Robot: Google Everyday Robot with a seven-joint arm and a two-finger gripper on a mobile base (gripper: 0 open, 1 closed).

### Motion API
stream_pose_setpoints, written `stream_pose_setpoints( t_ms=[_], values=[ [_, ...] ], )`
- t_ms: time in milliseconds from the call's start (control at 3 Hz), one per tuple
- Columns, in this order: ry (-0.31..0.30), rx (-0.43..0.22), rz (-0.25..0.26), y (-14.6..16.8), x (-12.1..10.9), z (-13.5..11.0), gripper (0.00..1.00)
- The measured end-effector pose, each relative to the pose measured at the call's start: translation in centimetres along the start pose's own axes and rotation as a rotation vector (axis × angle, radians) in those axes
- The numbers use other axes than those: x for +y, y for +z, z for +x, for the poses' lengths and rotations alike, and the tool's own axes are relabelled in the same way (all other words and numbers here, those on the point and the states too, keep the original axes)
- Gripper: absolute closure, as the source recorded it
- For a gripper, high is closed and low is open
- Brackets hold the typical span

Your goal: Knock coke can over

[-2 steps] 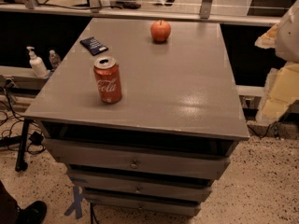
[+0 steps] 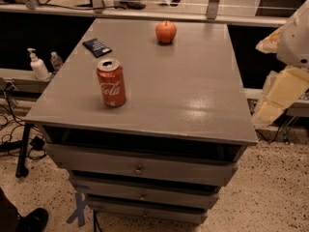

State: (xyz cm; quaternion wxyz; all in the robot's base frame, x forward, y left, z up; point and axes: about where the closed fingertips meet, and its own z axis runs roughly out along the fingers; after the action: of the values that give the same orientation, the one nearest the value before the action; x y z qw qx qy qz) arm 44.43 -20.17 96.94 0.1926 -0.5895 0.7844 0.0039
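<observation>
Plainly I'm at the approach: the red aluminium coke can (image 2: 111, 82) stands upright, front-left on the grey cabinet top (image 2: 193, 95). My cream-white gripper (image 2: 285, 83) hangs beyond the right edge, well apart; it is open. Next I reach left and push high.

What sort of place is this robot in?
Probably a lab or workshop: grey drawer cabinet, loose floor cables, white pump bottle on a side ledge. The gripper hangs at the right edge.

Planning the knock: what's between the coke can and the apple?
Only bare tabletop lies between coke can and apple, per the camera view; the gripper is in view at the right edge.
</observation>
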Motion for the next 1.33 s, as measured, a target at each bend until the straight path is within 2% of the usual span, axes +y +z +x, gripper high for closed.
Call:
stream_pose_setpoints(
  t_ms=[333,667,1000,1333],
  values=[
    [0.094,-0.220,-0.033,3.0,-1.0,-4.0,0.00],
    [0.153,-0.443,-0.056,4.9,-1.8,-8.9,0.00],
    [0.191,-0.619,-0.057,5.6,-1.0,-14.0,0.00],
    [0.204,-0.659,-0.034,5.3,-1.6,-15.5,0.00]
  ],
)
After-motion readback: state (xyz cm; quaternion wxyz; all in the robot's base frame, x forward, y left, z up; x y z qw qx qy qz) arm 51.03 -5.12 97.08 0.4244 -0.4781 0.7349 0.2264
